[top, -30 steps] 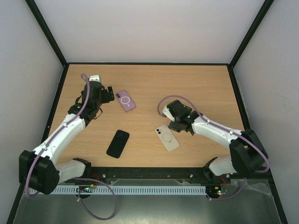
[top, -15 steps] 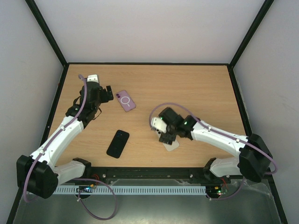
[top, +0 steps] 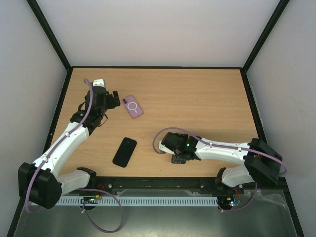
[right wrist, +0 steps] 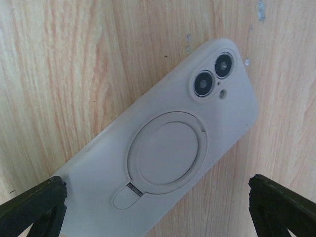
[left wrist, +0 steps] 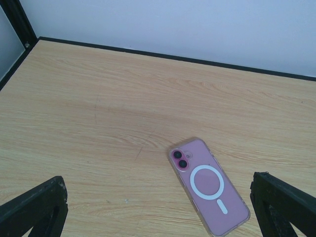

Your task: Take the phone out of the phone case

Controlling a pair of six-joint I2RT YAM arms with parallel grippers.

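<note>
Top cam sits high and behind, looking down and forward over the whole table [top: 197,98]. Left wrist cam is raised, angled across the wood toward the far wall [left wrist: 197,24] — the pink phone [left wrist: 210,185] shows both there and from the top. Right wrist cam points straight down, super close on the white cased phone [right wrist: 163,148].

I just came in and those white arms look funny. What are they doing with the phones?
Two robot arms are meant to pull a phone out of its case. The right gripper hangs just above the white cased phone, fingers wide open, one on each side, not gripping it yet. The left gripper is open too, pointing at the pink cased phone lying flat beyond it. A black phone lies untouched on the wooden table.
</note>
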